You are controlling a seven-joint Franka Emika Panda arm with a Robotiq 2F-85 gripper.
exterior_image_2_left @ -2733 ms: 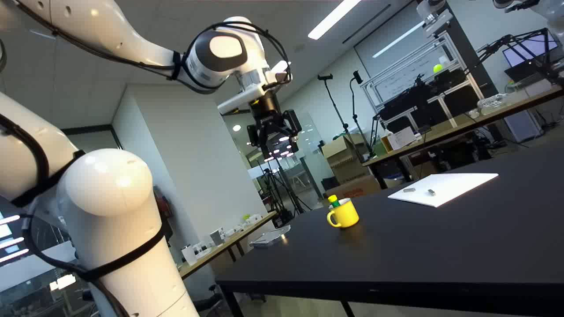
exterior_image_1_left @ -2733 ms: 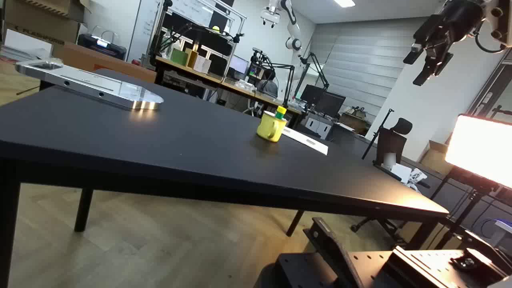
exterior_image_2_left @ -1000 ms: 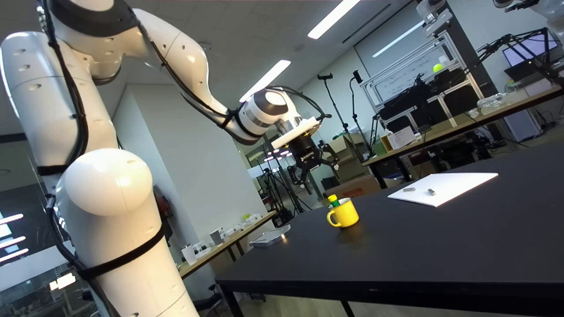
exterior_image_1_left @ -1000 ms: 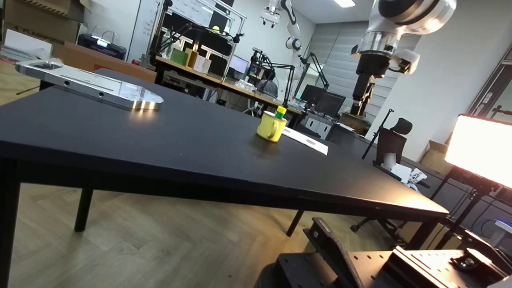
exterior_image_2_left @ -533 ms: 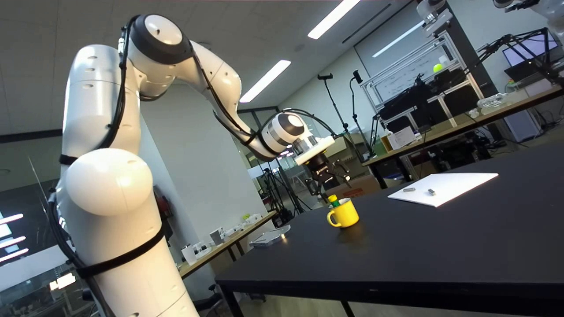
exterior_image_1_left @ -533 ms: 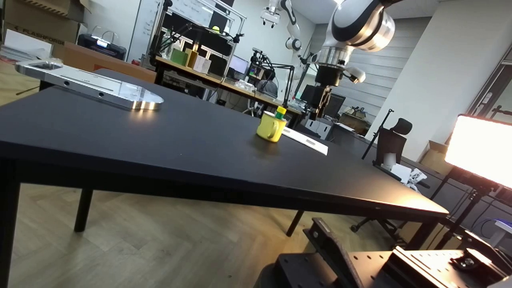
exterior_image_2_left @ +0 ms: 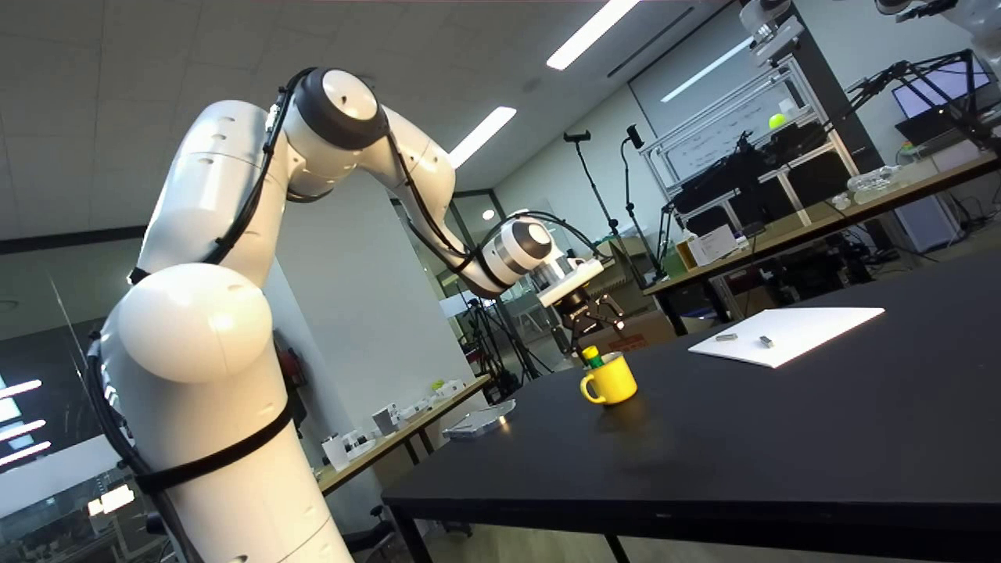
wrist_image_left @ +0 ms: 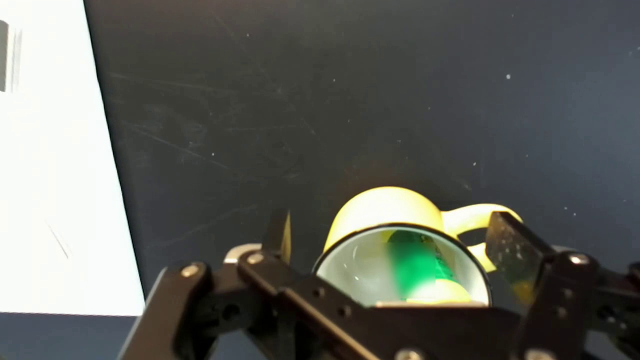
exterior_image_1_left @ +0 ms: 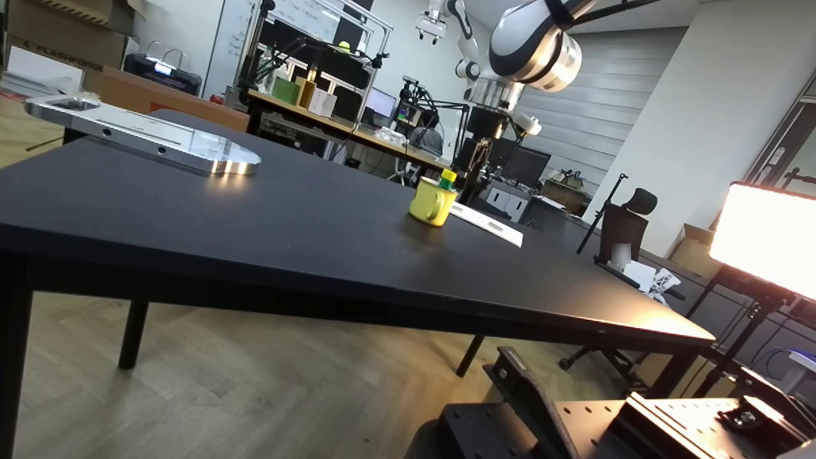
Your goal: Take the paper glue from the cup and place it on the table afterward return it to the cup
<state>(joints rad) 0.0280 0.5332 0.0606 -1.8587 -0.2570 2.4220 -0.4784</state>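
Observation:
A yellow cup stands upright on the black table; it also shows in an exterior view and the wrist view. The paper glue, green with a yellow cap, leans inside the cup in both exterior views. In the wrist view the glue lies against the cup's handle side, its cap partly hidden by the gripper. My gripper is open and empty, its fingers on either side of the cup opening. In both exterior views the gripper is near the cup.
A white flat board with two small metal pieces lies beside the cup; it also shows in the wrist view. A shiny flat metal block lies at the table's far end. A bright lamp panel stands beyond the table.
The gripper has come down from high above the table to near the cup, with its fingers open. The cup and the glue have not moved.

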